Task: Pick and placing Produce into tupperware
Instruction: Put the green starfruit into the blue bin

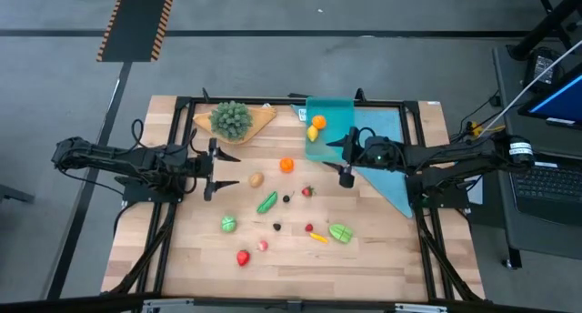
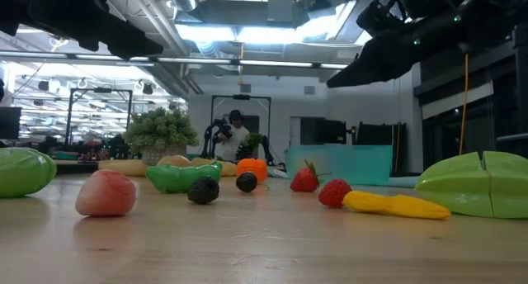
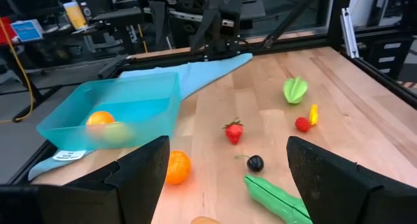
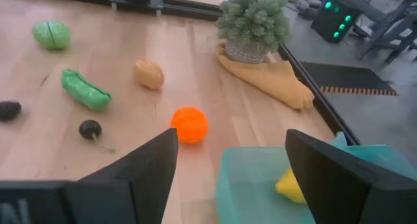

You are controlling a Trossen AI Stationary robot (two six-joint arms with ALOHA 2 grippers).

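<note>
Beside the tub (image 1: 329, 131), on its side toward the worktop (image 1: 382, 249) centre, the orange ball (image 1: 286, 165) is the nearest loose piece, lying just off the tub's wall. Right hand (image 1: 346, 172) hovers at the tub's near edge with fingers spread, nothing between them; the ball sits just beyond its tips, toward the left arm, so the right arm looks nearer for it. Left hand (image 1: 211, 172) is also spread and empty, well away from the tub, with the tan potato (image 1: 255, 179) just ahead of it, between it and the ball. Tub already holds an orange (image 1: 319, 122) and a yellow piece (image 1: 312, 133) in the corner away from the right arm. Green pod (image 1: 266, 202) lies farther from the tub than the ball, long axis slanted with its upper end aimed roughly at the tub, so either hand would likely need to turn the wrist to close across it. Strawberry (image 1: 307, 191) and a dark berry (image 1: 286, 199) sit between pod and tub. Other pieces are scattered farther from the tub, untouched.
</note>
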